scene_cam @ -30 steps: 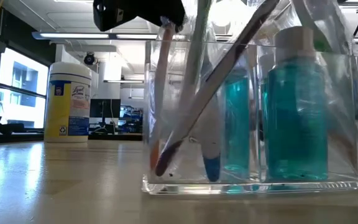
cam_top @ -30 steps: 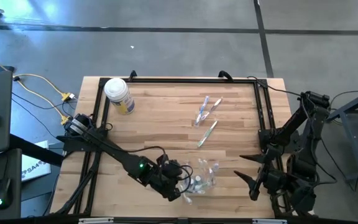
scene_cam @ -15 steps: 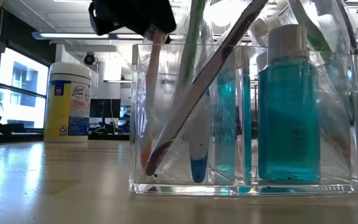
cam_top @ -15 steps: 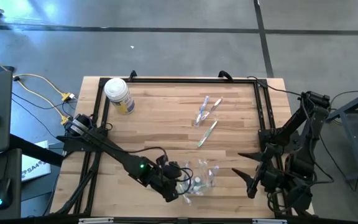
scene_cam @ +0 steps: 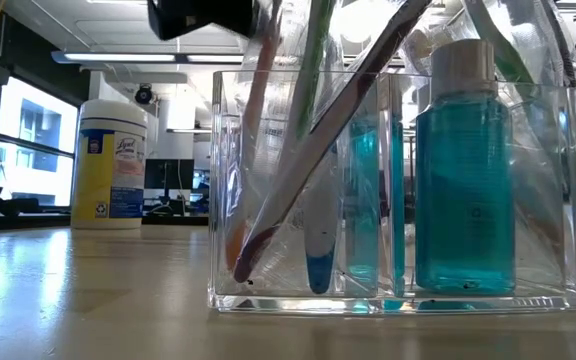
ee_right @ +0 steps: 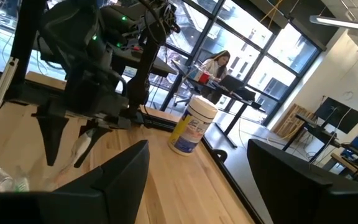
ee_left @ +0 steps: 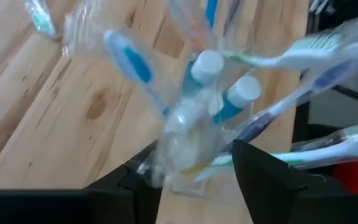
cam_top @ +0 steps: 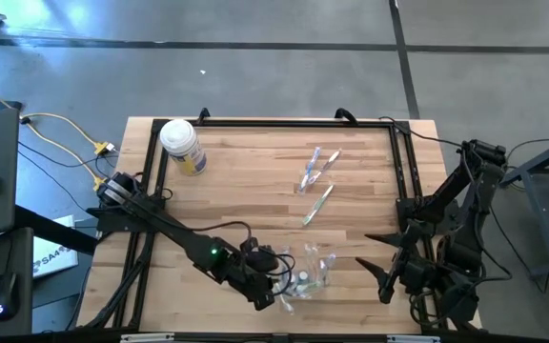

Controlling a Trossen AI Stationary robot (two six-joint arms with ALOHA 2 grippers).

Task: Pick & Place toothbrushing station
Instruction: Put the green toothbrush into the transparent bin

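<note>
The left gripper hovered over the clear holder, which stood on the wooden surface near its front edge. Its jaws were parted around the toothbrushes inside, clenching nothing that I could see. Three more loose toothbrushes lay well beyond the jaws. The right gripper waited aside, jaws released. The brushes looked light, slim and slippery; I think the middle of the handle is the best place to take hold.

Holder at the table's near edge, three toothbrushes mid-table, jar far left
</note>
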